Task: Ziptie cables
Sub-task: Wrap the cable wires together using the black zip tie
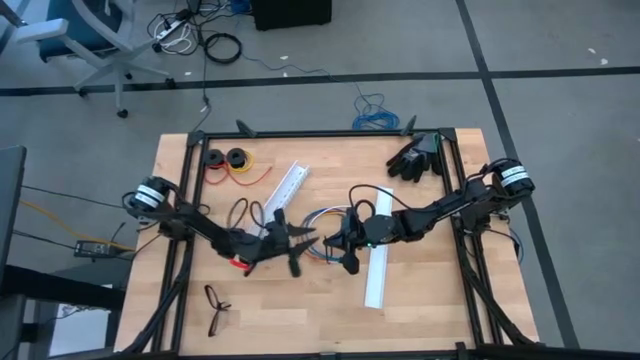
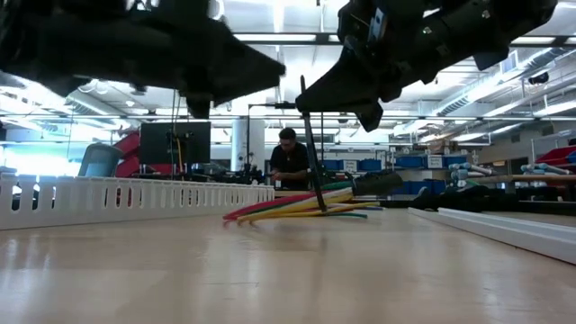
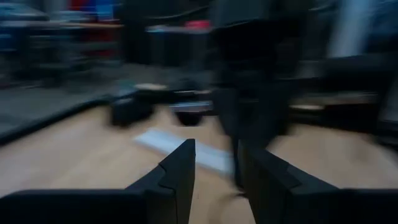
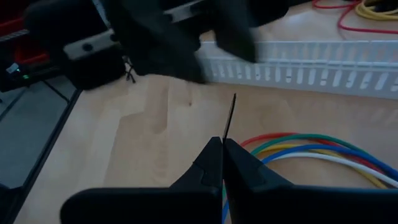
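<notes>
Right wrist view — right end effector (image 4: pixel 222 149) pinches thin stiff black ziptie (image 4: pixel 231 115) | smooth curved cables (image 4: pixel 311 148) | left end effector (image 3: pixel 216 163) narrowly parted, empty

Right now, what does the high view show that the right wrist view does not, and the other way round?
Only the high view shows the whole table, both arms meeting mid-table, black gloves at the far edge, two black spools, glasses at the near edge, and a second white rail.

Only the right wrist view shows the right gripper with jaws shut on the ziptie, which stands up from them.

Both show the cables, the slotted white rail and the left gripper close opposite the right.
</notes>
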Action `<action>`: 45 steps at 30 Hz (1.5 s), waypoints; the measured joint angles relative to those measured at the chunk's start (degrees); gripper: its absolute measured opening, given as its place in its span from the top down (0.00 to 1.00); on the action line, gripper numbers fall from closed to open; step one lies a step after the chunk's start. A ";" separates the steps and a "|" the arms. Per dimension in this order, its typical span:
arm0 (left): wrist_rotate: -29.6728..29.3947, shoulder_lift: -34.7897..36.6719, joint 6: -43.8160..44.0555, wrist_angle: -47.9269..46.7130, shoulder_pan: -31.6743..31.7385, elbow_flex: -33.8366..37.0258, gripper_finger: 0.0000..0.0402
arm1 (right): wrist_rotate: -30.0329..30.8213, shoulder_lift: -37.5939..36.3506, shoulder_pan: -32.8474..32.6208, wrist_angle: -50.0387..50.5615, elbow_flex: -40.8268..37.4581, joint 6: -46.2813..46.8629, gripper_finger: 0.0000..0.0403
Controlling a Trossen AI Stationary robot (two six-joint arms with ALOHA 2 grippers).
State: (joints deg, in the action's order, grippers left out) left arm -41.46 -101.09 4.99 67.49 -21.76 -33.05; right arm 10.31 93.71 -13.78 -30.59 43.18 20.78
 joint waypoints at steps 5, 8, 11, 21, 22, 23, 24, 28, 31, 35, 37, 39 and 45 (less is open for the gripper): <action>-4.92 -1.81 4.90 -17.90 0.01 -8.23 0.67 | -0.08 0.00 0.80 0.62 -0.02 -0.04 1.00; -5.47 -2.08 6.08 -24.87 -0.62 -11.28 0.67 | -0.31 0.00 0.78 1.78 -0.10 -0.36 1.00; -6.68 -2.02 6.13 -25.30 -1.76 -11.71 0.67 | -0.57 0.00 0.66 1.79 -0.09 -0.30 1.00; -7.45 -1.84 13.29 -25.87 -4.12 -11.75 0.67 | 2.93 0.00 1.09 1.57 0.00 0.00 1.00; -7.67 -1.84 13.31 -25.86 -4.19 -11.75 0.67 | 2.85 0.00 1.16 1.59 0.00 -0.02 1.00; -8.18 -1.84 13.33 -25.89 -4.32 -11.75 0.67 | 2.71 0.00 1.16 1.57 0.00 -0.02 1.00; -8.65 -1.84 13.50 -25.88 -4.47 -11.75 0.67 | 2.73 0.00 1.21 1.55 0.00 -0.02 1.00; -9.68 -1.82 15.99 -26.67 -4.50 -11.75 0.67 | 2.73 0.00 1.29 1.42 0.00 -0.02 1.00; -9.88 -1.82 19.77 -28.75 -4.37 -11.75 0.67 | 2.42 0.00 1.20 0.73 0.00 -0.27 1.00; -9.92 -1.82 22.63 -29.74 -4.15 -11.75 0.67 | 2.05 0.00 1.24 0.20 0.00 -0.32 1.00; -9.92 -1.82 22.96 -29.72 -4.13 -11.75 0.67 | 2.04 0.00 1.23 0.21 0.00 -0.33 1.00; -9.93 -1.82 23.87 -29.71 -4.13 -11.75 0.67 | 1.94 0.00 1.23 0.22 0.00 -0.33 1.00; -9.66 -1.82 25.34 -29.71 -4.13 -11.75 0.67 | 1.94 0.00 1.38 0.19 0.00 -1.34 1.00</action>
State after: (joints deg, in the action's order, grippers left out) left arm -51.11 -102.91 30.33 37.78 -25.89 -44.80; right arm 12.25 93.71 -12.41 -30.39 43.18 19.43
